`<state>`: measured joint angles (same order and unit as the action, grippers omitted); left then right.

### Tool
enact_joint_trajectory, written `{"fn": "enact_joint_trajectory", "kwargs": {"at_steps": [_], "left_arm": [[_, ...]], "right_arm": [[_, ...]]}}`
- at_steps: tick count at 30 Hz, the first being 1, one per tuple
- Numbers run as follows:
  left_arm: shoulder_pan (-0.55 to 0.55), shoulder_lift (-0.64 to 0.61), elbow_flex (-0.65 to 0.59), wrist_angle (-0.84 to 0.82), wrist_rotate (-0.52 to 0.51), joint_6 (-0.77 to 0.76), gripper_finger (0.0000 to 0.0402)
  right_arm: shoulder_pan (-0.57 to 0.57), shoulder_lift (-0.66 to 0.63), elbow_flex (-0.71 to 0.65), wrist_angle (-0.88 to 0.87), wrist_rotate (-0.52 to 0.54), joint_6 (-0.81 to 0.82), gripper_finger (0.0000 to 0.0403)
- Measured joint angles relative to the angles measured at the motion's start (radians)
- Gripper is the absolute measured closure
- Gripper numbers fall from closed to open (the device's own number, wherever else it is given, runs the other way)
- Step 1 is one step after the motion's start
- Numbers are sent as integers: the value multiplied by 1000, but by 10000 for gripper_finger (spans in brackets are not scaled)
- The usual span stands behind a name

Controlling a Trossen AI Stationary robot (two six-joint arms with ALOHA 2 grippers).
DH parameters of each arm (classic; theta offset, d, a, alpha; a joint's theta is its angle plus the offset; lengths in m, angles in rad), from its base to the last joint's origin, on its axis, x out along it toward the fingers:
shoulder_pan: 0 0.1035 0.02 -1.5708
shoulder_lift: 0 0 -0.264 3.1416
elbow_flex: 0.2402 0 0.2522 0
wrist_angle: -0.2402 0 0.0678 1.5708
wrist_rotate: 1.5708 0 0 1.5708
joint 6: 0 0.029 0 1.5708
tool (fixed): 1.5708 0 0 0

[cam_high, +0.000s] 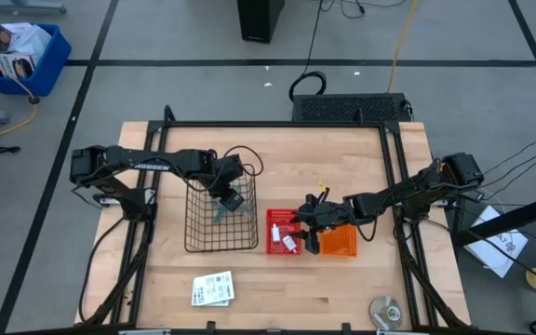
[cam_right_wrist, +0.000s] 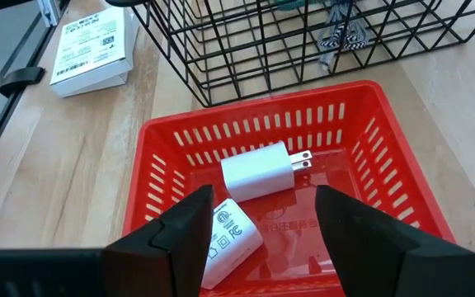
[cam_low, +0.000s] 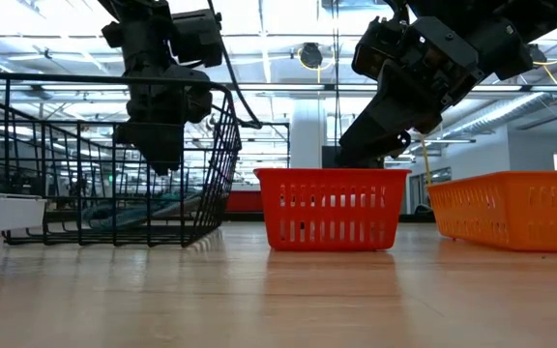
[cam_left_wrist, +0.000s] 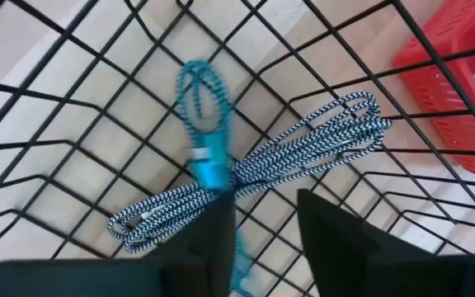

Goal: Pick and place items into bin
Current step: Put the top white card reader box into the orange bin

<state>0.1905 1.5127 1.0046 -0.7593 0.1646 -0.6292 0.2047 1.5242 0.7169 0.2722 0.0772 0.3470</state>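
The left gripper's [cam_left_wrist: 262, 239] fingertips are in view near the left wrist view's lower middle; its two dark fingers stand apart with nothing between them, above the black wire basket [cam_high: 205, 244]. In the high view the arm covers part of that basket's floor. Lying on the floor is a bundled cable [cam_left_wrist: 254, 169], braided black and white, with a separate bright blue one across it. The right gripper [cam_right_wrist: 262, 235] hovers open and empty over the red basket [cam_right_wrist: 176, 136], which sits mid-table between the wire basket and an orange basket [cam_high: 339, 245]. Inside lie two white charger plugs [cam_right_wrist: 258, 172], one with metal prongs, one face printed. A flat white printed card packet [cam_high: 212, 289] lies near the table's front edge.
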Motion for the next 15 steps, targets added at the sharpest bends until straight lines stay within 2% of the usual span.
{"fn": "enact_joint_trajectory", "kwargs": {"at_steps": [6, 15], "left_arm": [[-5, -10, 0, -1, 18, 21, 223], [-62, -134, 0, 13, -42, 31, 218]], "right_arm": [[0, 0, 0, 0, -2, 53, 197], [0, 0, 0, 65, -3, 131, 197]]}}
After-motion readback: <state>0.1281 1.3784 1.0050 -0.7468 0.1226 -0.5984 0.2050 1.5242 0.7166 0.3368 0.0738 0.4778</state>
